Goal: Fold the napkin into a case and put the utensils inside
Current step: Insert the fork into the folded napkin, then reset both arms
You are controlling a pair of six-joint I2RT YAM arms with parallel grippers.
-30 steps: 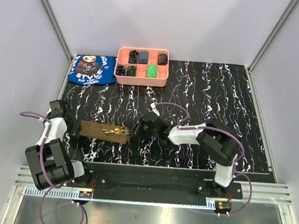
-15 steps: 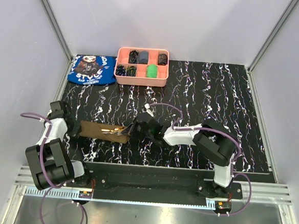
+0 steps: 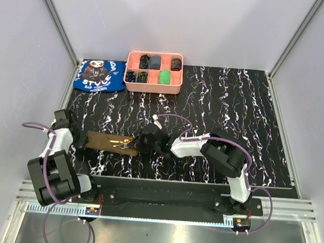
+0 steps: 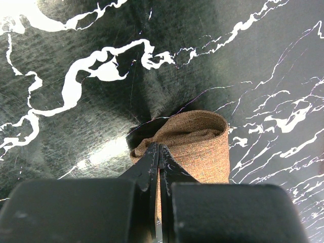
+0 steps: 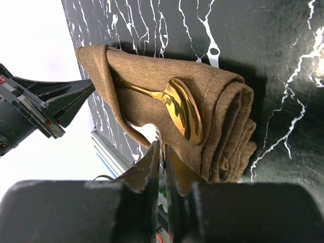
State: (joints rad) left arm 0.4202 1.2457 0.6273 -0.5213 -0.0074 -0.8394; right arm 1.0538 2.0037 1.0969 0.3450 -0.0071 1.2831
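Risk noted: spoon point(image 5: 185, 109) sits only half tucked into napkin point(image 3: 109, 142), with its bowl exposed at the 3 o'clock end. A careless withdrawal by right gripper point(image 5: 161, 152) could drag it out or loosen the soft fold. The napkin lies folded at about 8 o'clock on table point(image 3: 235, 104). The right gripper's fingers are nearly together with a slim gap, tips at the cloth edge beside the spoon; whether anything is held cannot be told. On left gripper point(image 4: 158, 152) the fingers are pressed together, tips against the napkin's 9 o'clock end; a pinch is unconfirmed.
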